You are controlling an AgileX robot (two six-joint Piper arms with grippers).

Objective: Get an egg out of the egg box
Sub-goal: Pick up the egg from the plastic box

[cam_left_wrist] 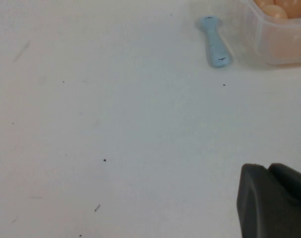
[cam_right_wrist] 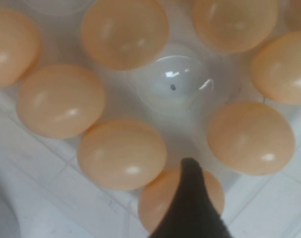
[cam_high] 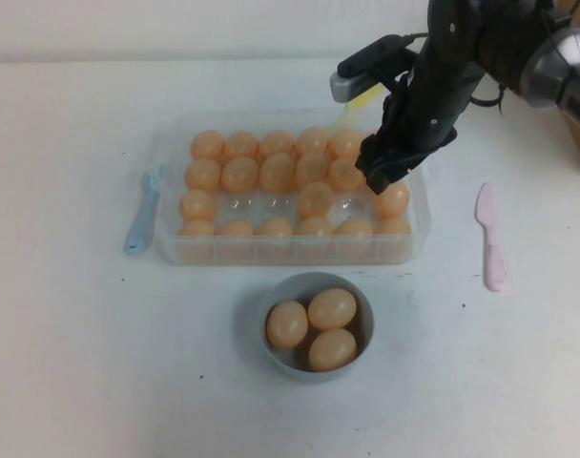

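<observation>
Eggs fill most cups of the clear egg box (cam_high: 166, 153) at table centre, three cups in its third row bare. Over its right end, the right gripper (cam_high: 383, 174) hangs with fingers spread, grasping nothing. At six o'clock, a grey bowl (cam_high: 271, 358) holds three eggs. Blue fork (cam_high: 143, 210) lies at nine o'clock, pink knife (cam_high: 491, 237) at three. Left gripper (cam_left_wrist: 274, 198), clenched, hovers over bare table well away from the blue fork.
</observation>
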